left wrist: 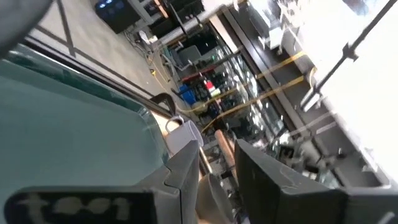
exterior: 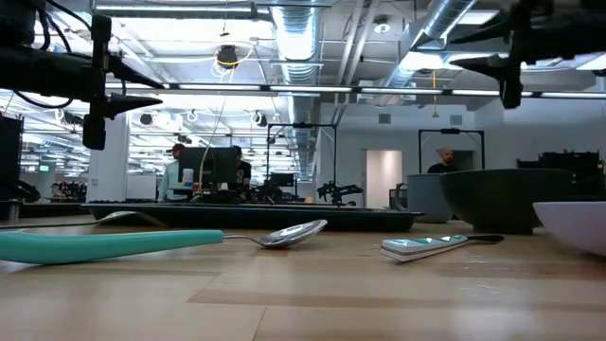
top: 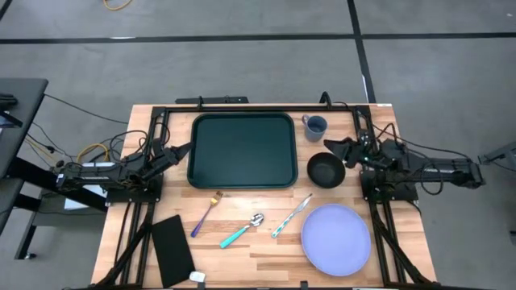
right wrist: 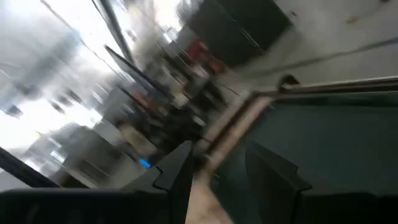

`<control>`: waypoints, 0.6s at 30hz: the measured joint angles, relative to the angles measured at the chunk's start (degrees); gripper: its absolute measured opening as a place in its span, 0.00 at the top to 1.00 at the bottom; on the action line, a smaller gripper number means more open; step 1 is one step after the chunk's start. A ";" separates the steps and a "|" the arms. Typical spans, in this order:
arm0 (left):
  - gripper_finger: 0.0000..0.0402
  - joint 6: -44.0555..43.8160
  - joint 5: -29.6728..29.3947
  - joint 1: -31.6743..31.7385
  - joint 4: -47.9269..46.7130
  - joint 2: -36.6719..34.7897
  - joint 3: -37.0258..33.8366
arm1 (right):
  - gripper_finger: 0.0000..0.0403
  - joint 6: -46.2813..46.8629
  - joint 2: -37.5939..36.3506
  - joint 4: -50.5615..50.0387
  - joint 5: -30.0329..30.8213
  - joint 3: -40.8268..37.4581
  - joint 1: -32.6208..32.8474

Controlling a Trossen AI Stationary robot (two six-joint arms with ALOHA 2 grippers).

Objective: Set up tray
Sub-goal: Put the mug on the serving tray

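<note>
The dark green tray (top: 242, 151) lies flat at the middle of the table's far half. My left gripper (top: 184, 150) hovers just off the tray's left rim, pointing level at it, open, with nothing between its fingers (left wrist: 186, 171). My right gripper (top: 332, 145) hangs in the air between the blue cup (top: 315, 126) and the black bowl (top: 326, 170), right of the tray, also open and empty (right wrist: 214, 174). In the low view both arms stay well above the tabletop.
A purple-handled fork (top: 206, 213), a teal-handled spoon (top: 242, 231) and a knife (top: 292, 216) lie in front of the tray. A lavender plate (top: 336, 238) sits at the near right. A flat black rectangle (top: 172, 250) lies at the near left.
</note>
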 joint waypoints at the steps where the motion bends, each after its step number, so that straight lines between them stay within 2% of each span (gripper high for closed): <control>1: 0.77 1.12 0.79 -0.01 -0.54 0.04 0.30 | 0.66 -1.40 2.48 -3.25 0.12 2.63 -0.01; 6: 0.77 7.75 1.25 -0.01 -0.82 1.03 2.92 | 0.66 -6.11 16.88 -20.07 6.01 18.01 -0.80; 10: 0.77 11.47 0.20 0.01 -1.01 2.96 4.83 | 0.66 -7.70 29.58 -36.92 10.88 30.80 -4.44; 14: 0.77 14.04 -0.07 0.01 -0.89 4.61 6.01 | 0.66 -9.07 42.17 -52.41 11.96 42.03 -10.23; 18: 0.77 14.57 -0.14 0.01 -1.21 4.79 6.22 | 0.66 -10.26 53.67 -59.81 10.16 50.35 -14.83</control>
